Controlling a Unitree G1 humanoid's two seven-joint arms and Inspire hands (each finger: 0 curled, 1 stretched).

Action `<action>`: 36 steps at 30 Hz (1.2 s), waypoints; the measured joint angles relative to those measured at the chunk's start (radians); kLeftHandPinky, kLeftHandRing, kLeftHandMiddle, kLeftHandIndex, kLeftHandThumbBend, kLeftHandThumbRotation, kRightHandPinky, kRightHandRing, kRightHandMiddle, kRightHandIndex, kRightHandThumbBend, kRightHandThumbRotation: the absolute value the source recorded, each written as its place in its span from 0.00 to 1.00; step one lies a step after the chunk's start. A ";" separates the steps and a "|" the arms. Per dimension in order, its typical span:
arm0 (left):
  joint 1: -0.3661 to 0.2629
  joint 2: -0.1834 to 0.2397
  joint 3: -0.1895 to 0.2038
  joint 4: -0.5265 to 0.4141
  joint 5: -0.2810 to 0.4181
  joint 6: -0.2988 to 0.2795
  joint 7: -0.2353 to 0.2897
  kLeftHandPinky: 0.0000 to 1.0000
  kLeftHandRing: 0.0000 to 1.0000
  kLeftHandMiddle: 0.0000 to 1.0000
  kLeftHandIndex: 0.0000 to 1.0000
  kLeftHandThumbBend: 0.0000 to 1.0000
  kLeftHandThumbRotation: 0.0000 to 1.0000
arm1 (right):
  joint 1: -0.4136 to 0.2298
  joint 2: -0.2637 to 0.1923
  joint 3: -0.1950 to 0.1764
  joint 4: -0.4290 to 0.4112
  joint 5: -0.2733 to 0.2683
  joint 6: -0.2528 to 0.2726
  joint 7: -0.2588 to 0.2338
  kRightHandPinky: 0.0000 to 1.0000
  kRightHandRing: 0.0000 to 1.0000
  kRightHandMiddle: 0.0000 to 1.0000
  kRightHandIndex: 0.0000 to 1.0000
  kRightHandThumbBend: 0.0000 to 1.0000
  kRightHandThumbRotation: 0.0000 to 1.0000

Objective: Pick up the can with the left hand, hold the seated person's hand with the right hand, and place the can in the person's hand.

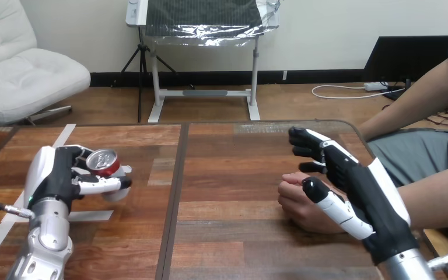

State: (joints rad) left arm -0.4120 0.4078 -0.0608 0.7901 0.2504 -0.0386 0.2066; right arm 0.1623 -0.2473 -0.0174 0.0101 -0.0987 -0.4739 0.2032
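Left hand: I see it curled round the can, above the table's left side.
Right hand: fingers spread, above the person's hand, not gripping.

At left of table, can within left hand; at right, person's hand on table under right hand.

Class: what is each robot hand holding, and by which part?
The left hand grips the can round its side, below the top. The right hand is open over the person's hand, gripping nothing.
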 measured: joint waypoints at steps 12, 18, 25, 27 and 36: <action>0.072 0.000 0.001 -0.153 -0.002 0.052 -0.045 0.28 0.34 0.40 0.45 0.68 0.00 | -0.031 -0.071 -0.032 0.044 -0.019 0.000 0.000 0.71 0.82 0.85 0.86 0.88 0.82; 0.104 0.000 0.001 -0.221 -0.002 0.082 -0.069 0.28 0.33 0.39 0.45 0.68 0.00 | -0.051 -0.110 -0.046 0.066 -0.022 0.000 0.000 0.72 0.83 0.86 0.86 0.87 0.81; 0.135 0.000 0.002 -0.298 -0.002 0.118 -0.099 0.27 0.33 0.39 0.45 0.68 0.00 | -0.080 -0.160 -0.061 0.093 -0.044 0.000 0.000 0.71 0.82 0.86 0.86 0.89 0.80; 0.144 0.000 0.002 -0.320 -0.002 0.129 -0.107 0.27 0.33 0.39 0.44 0.68 0.00 | -0.088 -0.176 -0.064 0.100 -0.052 0.001 0.000 0.70 0.82 0.86 0.86 0.90 0.80; 0.187 0.000 0.003 -0.476 -0.005 0.193 -0.169 0.27 0.32 0.39 0.44 0.68 0.00 | -0.148 -0.286 -0.069 0.146 -0.077 0.026 0.031 0.73 0.88 0.91 0.91 0.91 0.67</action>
State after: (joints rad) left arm -0.2251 0.4075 -0.0581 0.3143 0.2459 0.1539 0.0376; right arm 0.0140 -0.5333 -0.0866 0.1558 -0.1757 -0.4476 0.2338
